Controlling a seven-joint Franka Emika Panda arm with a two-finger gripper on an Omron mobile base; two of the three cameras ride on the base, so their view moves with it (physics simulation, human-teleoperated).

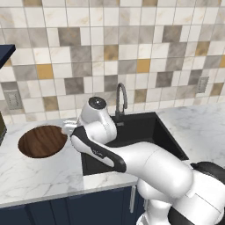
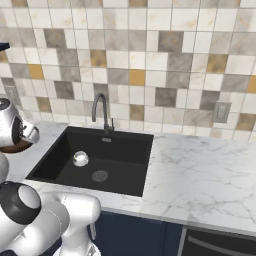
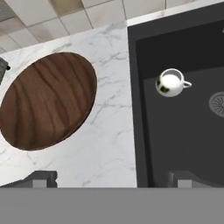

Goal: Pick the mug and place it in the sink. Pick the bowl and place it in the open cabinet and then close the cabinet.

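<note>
The gripper (image 3: pixel 111 178) is wide open with nothing in it, hanging over the marble counter (image 3: pixel 109 144) right at the left rim of the sink (image 3: pixel 133 109). The mug (image 3: pixel 170 82) already sits upright in the black basin near the drain, and the bowl (image 3: pixel 48 100) is on the counter just left of the sink, well apart from the mug

The bowl (image 3: pixel 47 100) was dark brown with wavy grain, the mug (image 3: pixel 170 82) white, the sink (image 2: pixel 125 150) black, the counter (image 2: pixel 200 170) grey-veined white marble.
</note>
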